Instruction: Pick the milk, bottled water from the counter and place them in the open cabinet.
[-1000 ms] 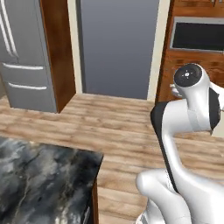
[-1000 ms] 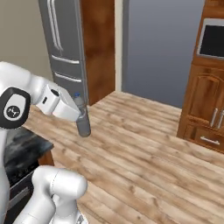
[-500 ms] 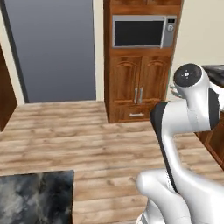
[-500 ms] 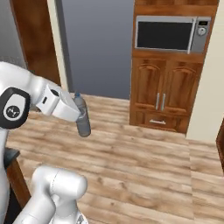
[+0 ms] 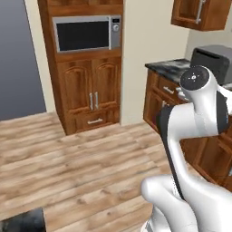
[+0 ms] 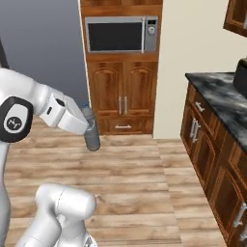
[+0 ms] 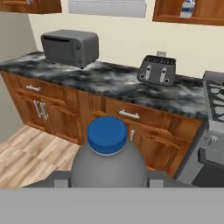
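**In my gripper, off the counter: the bottled water**

In my gripper [image 6: 87, 126], clear above the wooden floor [image 6: 144, 169], the bottled water [image 6: 90, 129] hangs upright, my two fingers pinching its body partway up. From the hand view its blue cap [image 7: 107, 134] sits right before me, greyish shoulders spreading below it.

I judge it light, and the thin plastic wall likely to give a little under squeeze and to be smooth enough to slip. A hold on the straight body below the shoulder looks safest; the narrow neck offers too little surface.

Beyond the counter [image 7: 109, 83] with its toaster oven [image 7: 70, 46] and toaster [image 7: 156, 70], the open cabinet [image 7: 192, 13] hangs on the wall, the milk [image 7: 187, 8] apparently inside it.
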Tool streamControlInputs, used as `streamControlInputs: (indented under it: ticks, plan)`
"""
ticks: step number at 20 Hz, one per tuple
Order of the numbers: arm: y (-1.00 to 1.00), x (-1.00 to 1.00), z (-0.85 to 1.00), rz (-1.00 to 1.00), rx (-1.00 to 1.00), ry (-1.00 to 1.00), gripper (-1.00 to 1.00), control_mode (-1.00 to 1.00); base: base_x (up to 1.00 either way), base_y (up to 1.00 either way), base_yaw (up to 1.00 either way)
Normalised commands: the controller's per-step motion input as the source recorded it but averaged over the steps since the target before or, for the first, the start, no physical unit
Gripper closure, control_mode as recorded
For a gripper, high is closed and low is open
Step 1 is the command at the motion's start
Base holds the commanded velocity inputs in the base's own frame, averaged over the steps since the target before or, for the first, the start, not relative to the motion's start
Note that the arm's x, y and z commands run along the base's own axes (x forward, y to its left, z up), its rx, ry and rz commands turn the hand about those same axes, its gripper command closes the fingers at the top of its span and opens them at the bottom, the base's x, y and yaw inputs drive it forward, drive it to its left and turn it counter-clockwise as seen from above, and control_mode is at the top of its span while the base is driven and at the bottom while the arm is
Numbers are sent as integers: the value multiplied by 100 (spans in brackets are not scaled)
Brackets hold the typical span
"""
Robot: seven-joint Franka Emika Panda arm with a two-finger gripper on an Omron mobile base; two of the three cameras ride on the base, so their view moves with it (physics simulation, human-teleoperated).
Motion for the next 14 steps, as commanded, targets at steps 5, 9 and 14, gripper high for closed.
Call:
streamControlInputs:
  ticks: [5,9,14]
  plan:
    - [0,0,0,0,0,0,100,100,-4,-37,-50]
    - [0,0,0,0,0,0,100,100,0,-46,-48]
    - [0,0,0,0,0,0,100,100,0,-52,-46]
